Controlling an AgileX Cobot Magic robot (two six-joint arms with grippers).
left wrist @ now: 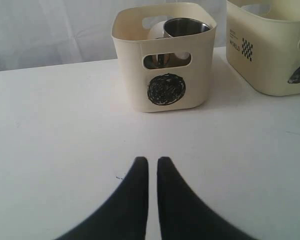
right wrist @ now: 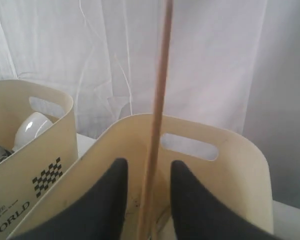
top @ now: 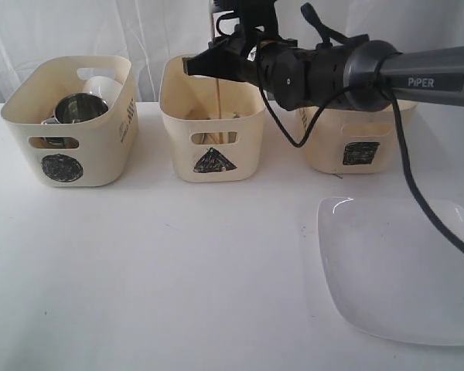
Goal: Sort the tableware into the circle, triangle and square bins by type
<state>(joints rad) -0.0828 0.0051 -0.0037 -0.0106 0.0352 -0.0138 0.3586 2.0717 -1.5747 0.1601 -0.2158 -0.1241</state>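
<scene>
Right gripper [right wrist: 148,165] stood over the triangle bin [right wrist: 240,150], jaws apart. A chopstick [right wrist: 159,100] stood upright between them, touching neither, its lower end inside the bin. Left gripper [left wrist: 152,162] was closed and empty, low over the table [left wrist: 65,125], facing the circle bin [left wrist: 200,80].

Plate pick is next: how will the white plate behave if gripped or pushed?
The white plate looks rigid and glossy (bright rim highlight), so it is probably slippery to grip. It lies flat on the table with a low rim, so a push likely slides it rather than tipping it.
</scene>
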